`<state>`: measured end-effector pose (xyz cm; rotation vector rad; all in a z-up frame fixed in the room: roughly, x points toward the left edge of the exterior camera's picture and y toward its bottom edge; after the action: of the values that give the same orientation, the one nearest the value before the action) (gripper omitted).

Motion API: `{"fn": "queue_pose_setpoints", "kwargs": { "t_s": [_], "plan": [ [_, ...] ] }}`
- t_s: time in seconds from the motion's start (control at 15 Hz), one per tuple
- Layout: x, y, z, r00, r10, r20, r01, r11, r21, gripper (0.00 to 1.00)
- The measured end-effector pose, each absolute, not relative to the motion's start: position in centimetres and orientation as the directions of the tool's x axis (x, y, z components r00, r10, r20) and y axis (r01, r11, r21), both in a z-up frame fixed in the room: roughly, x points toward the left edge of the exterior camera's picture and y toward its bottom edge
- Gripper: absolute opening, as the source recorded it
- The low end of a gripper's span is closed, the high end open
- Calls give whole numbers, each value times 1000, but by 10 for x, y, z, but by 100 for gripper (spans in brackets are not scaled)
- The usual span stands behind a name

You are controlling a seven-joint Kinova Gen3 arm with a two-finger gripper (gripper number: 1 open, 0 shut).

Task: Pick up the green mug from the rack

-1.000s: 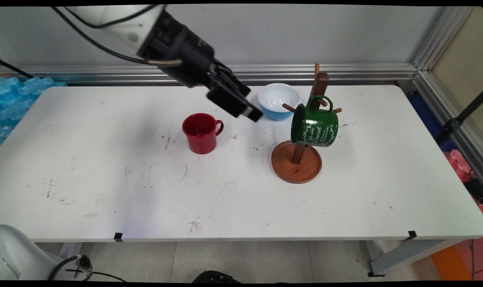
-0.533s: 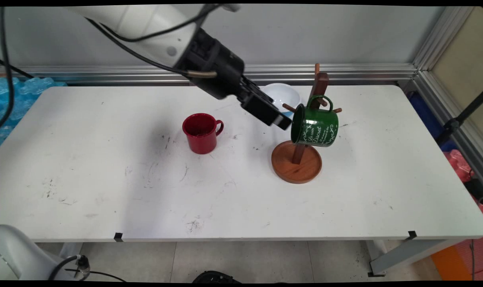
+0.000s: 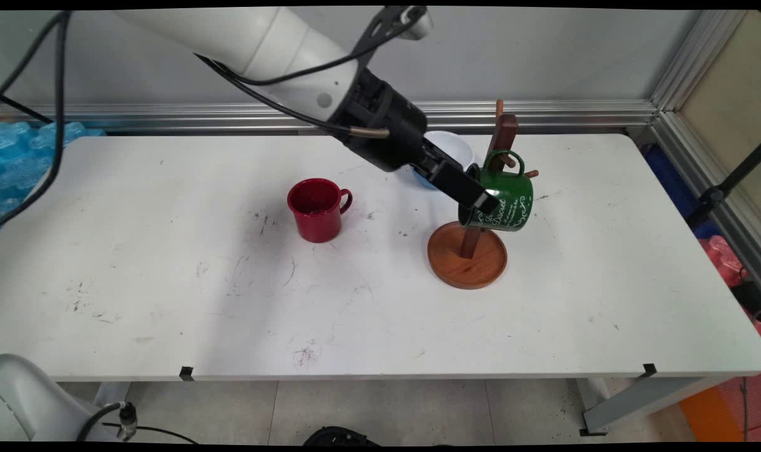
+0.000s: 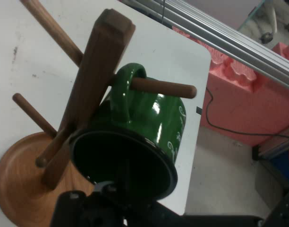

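— What did the table (image 3: 167,301) look like?

— It was white and long, scuffed with dark marks and scratches over much of its top; two small black tabs sat on its near edge; a grey wall with a metal rail ran behind it, an aluminium frame stood at the right, blue foam lay past the left end and pink foam past the right; pale floor tiles showed below the near edge.

— And where was the hand (image 3: 481,202)?

— It reached in from the upper left and sat at the open mouth of the green mug (image 3: 506,199); whether its fingers were wide or narrow could not be told, since the mug's rim hid them in the hand view and they overlapped the mug in the main view.

— Where was that mug?

— It hung by its handle on a peg of the wooden mug rack (image 3: 467,257), tilted with its mouth toward the hand; the rack's round base rested on the table right of centre.

— Anything else nearby?

— A red mug (image 3: 316,210) stood upright to the left, well apart from the rack; a blue bowl (image 3: 456,145) with a white inside sat behind the hand, partly hidden by it.
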<state>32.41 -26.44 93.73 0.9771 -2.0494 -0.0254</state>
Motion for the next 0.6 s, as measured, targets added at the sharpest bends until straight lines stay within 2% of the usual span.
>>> {"fn": "queue_pose_setpoints", "kwargs": {
  "t_s": [0.6],
  "plan": [
    [305, -275, 917, -288, -692, 662, -636, 655, 408, 100]
  ]
}}
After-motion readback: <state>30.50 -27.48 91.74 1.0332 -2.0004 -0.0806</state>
